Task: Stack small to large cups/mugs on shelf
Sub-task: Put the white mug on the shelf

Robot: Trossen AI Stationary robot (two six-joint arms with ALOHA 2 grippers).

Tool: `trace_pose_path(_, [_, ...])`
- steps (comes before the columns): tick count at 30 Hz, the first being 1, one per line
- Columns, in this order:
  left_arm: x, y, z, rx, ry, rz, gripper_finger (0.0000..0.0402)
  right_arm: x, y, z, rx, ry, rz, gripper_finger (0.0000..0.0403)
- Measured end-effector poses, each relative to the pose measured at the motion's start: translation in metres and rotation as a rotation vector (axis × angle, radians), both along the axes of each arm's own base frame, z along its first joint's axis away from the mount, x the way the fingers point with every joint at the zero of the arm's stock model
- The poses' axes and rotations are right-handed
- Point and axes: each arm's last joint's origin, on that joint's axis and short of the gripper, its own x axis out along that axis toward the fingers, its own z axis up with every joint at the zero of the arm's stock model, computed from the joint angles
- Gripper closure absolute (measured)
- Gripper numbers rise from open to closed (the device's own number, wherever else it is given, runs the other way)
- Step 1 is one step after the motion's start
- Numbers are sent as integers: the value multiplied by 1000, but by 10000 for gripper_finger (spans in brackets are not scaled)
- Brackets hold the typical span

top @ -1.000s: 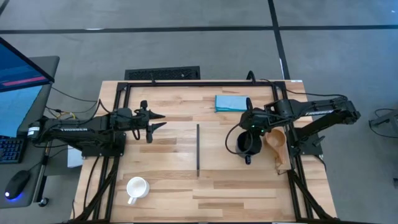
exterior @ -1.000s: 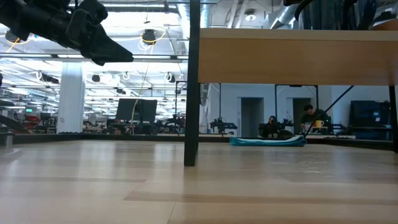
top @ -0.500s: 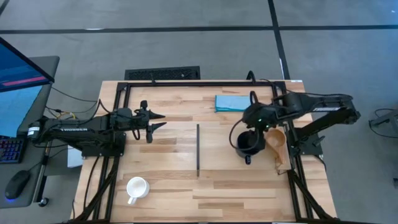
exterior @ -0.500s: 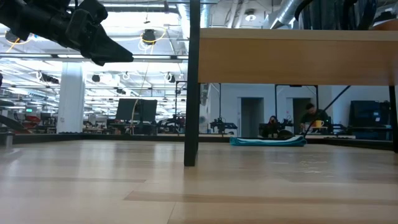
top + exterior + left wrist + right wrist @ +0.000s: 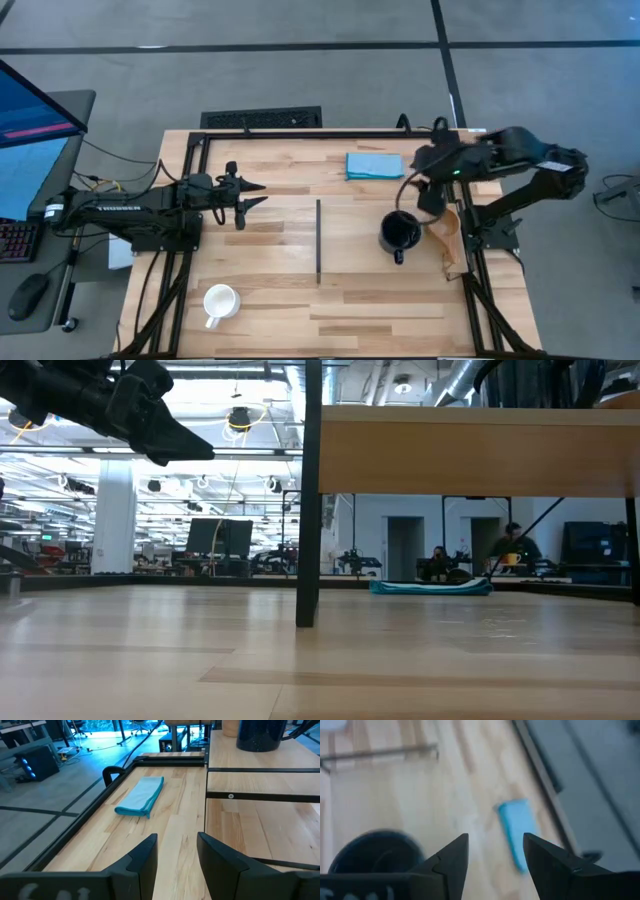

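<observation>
The black mug stands upright on the pale-wood shelf, its handle toward the near edge. In the left wrist view the black mug shows far off. The tan wooden cup sits just right of the black mug, at the shelf's right edge. The white mug stands on the table near its near-left corner, off the shelf. My right gripper hangs open above and to the far right of the black mug, touching nothing. My left gripper waits open over the table's left half.
A folded blue cloth lies near the table's far edge. The shelf is raised on a black leg, with room underneath. The black strip marks the shelf's left edge. People show in the room behind.
My right gripper has drawn back from over the black mug, rising and moving toward the table's right and far edges. The black mug has stayed where it stood on the shelf.
</observation>
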Motion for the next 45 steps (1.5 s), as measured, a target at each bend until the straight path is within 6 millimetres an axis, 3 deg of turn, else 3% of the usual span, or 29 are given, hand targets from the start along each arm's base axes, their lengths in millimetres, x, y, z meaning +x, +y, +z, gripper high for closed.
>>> trace_pose_path(8, [0,0,0,-2,-5,-5,271,-51,-7,30,-132,-358,106,193])
trace_pose_path(11, [0,0,0,-2,-5,-5,271,-75,-10,24,-137,-429,105,193])
trace_pose_path(17, [0,0,0,-2,-5,-5,271,-96,-12,-19,-170,-567,119,193])
trace_pose_path(23, [0,0,0,-2,-5,-5,271,-109,-18,-68,-357,-711,29,193])
trace_pose_path(31, [0,0,0,-30,-13,2,271,-127,-25,-113,-447,-862,-88,193])
trace_pose_path(35, [0,0,0,-30,-13,2,271,-134,-28,-128,-476,-881,-173,193])
trace_pose_path(45, [0,0,0,-29,-13,3,271,-144,-34,-146,-607,-925,-392,193])
